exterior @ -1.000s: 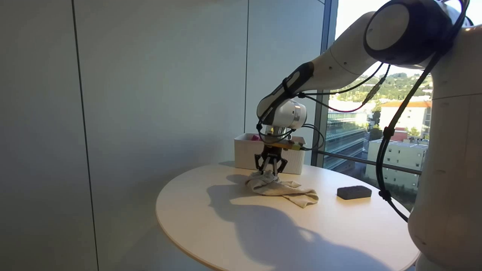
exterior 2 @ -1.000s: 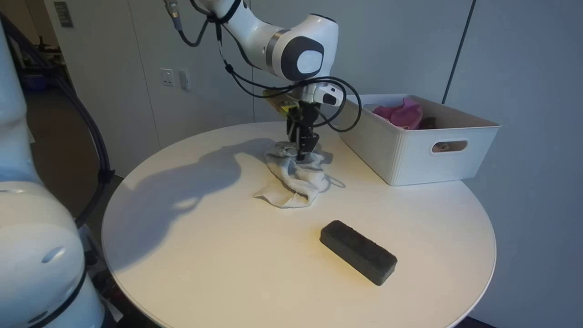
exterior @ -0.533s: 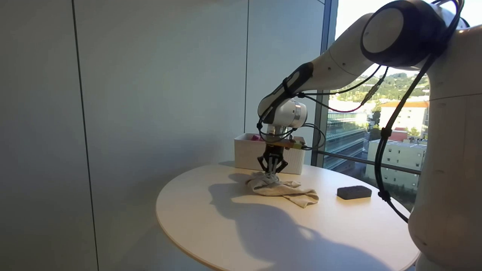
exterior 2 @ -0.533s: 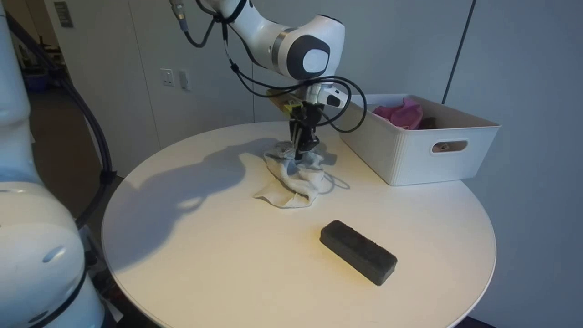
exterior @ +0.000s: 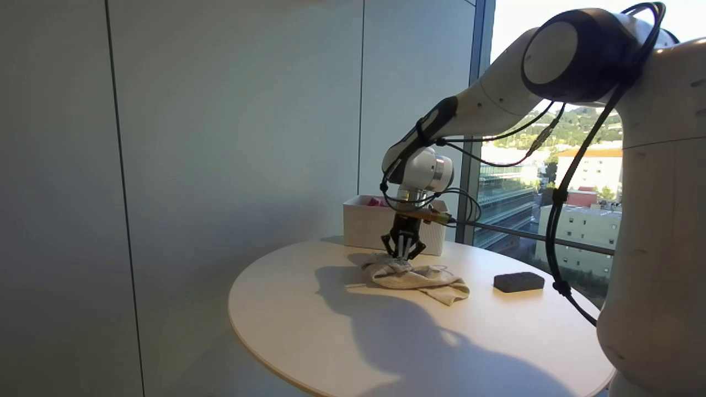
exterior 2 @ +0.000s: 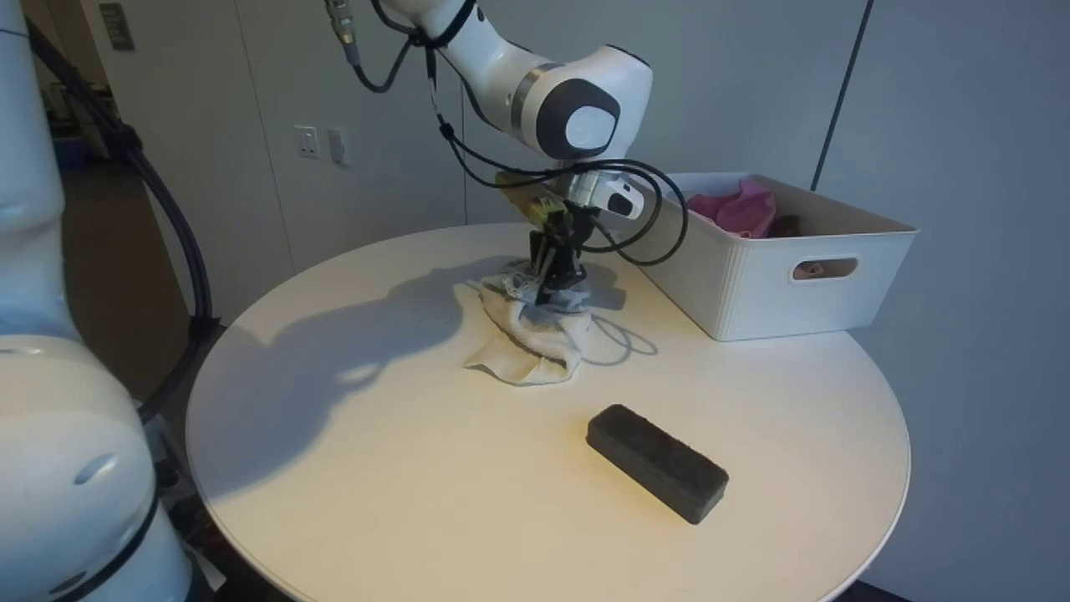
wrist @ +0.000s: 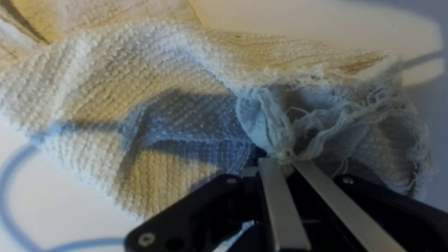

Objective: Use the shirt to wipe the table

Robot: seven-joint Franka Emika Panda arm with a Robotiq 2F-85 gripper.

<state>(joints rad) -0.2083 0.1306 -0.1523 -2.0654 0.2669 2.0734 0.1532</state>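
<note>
The shirt is a crumpled cream ribbed cloth with frayed edges. It lies bunched toward the back of the round white table [exterior: 287, 325] and shows in both exterior views [exterior: 413, 280] [exterior 2: 543, 341]. My gripper [exterior: 404, 258] points down over its far part, low at the table. In the wrist view the cloth [wrist: 105, 77] fills much of the picture. There my gripper [wrist: 286, 161] is shut on a gathered tuft of it, pinched between the fingertips. The rest of the cloth lies on the table around and beside the fingers.
A white box [exterior 2: 802, 305] with a pink cloth [exterior 2: 744, 209] in it stands at the table's back, close beside my gripper; it also shows in an exterior view [exterior: 364, 227]. A dark grey block [exterior 2: 658, 464] lies on the table. A window [exterior: 507, 187] is behind.
One second ago the fingers stood apart on the cloth; they have closed on it. Since then the gripper has shifted slightly sideways and down, and the cloth has shifted a little with it.
</note>
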